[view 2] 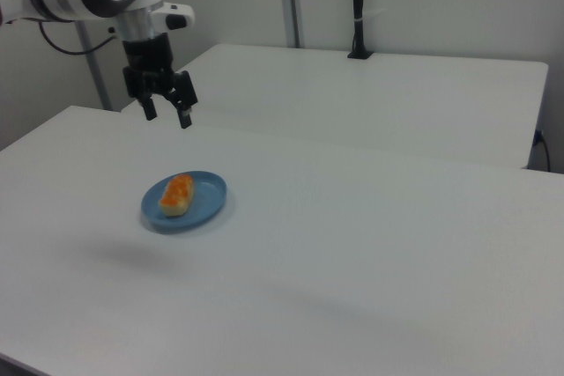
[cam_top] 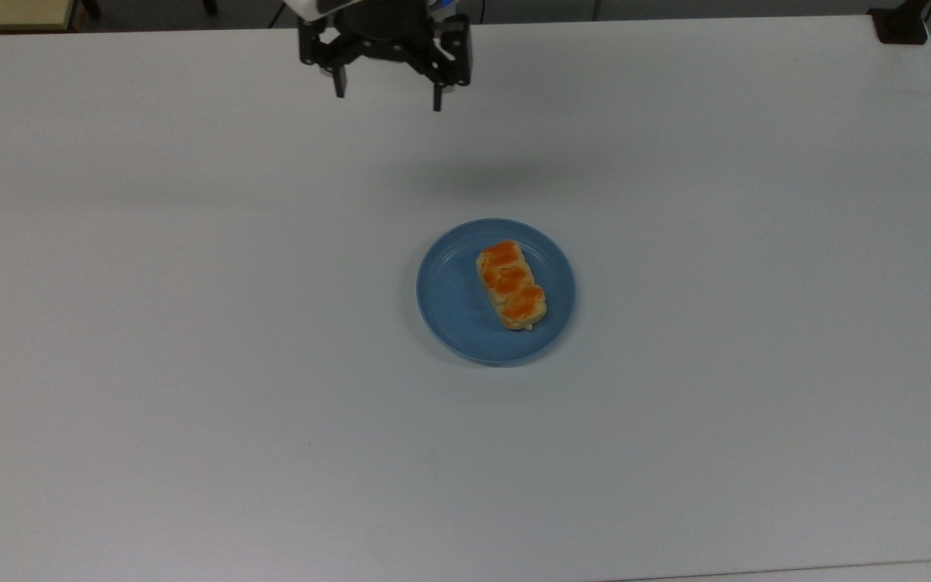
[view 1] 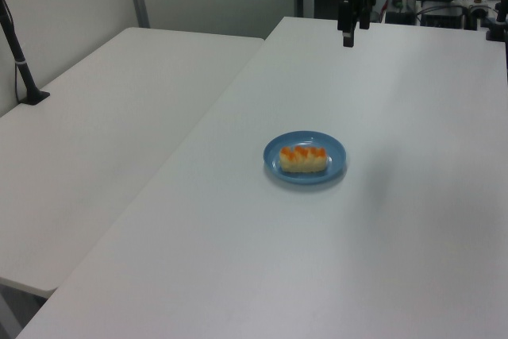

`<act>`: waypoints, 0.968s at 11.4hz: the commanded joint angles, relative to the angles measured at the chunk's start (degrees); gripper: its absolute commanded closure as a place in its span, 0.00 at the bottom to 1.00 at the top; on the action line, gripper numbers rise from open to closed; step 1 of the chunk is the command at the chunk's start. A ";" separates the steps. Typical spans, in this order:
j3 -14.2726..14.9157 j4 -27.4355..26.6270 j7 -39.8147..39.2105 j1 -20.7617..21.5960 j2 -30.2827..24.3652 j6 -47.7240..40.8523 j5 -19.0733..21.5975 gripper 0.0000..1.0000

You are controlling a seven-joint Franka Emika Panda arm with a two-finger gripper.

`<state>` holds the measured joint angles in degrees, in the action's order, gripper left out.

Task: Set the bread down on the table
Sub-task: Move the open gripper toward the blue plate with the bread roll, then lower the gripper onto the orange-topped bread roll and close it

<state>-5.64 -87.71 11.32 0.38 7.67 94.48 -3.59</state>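
Observation:
The bread (cam_top: 511, 284) (view 1: 303, 159) (view 2: 177, 194), a pale-tan bun with three orange patches, lies on a round blue plate (cam_top: 449, 291) (view 1: 274, 151) (view 2: 207, 200) near the middle of the white table (cam_top: 191, 323) (view 1: 397, 260) (view 2: 370, 253). My gripper (cam_top: 388, 97) (view 1: 348, 35) (view 2: 167, 114) hangs open and empty high above the table's far edge, well away from the plate, toward the top view's top. Its two black fingers (cam_top: 438, 95) point down with a wide gap.
A second white table (view 1: 103, 132) (view 2: 379, 94) adjoins this one, carrying a black post (view 1: 20, 61) (view 2: 357, 6). A black mount (cam_top: 902, 24) sits at the top view's upper right corner. Bare tabletop surrounds the plate on all sides.

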 commanded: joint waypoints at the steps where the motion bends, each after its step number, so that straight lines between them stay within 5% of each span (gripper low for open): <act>1: 2.03 -0.45 -0.42 6.81 2.42 3.23 -0.72 0.00; 4: 5.20 -0.45 -0.07 14.11 9.70 10.78 -1.06 0.00; 11: 9.24 -0.27 -0.15 20.19 24.13 24.33 -6.69 0.00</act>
<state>1.25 -88.66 11.40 18.83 29.66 116.00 -9.01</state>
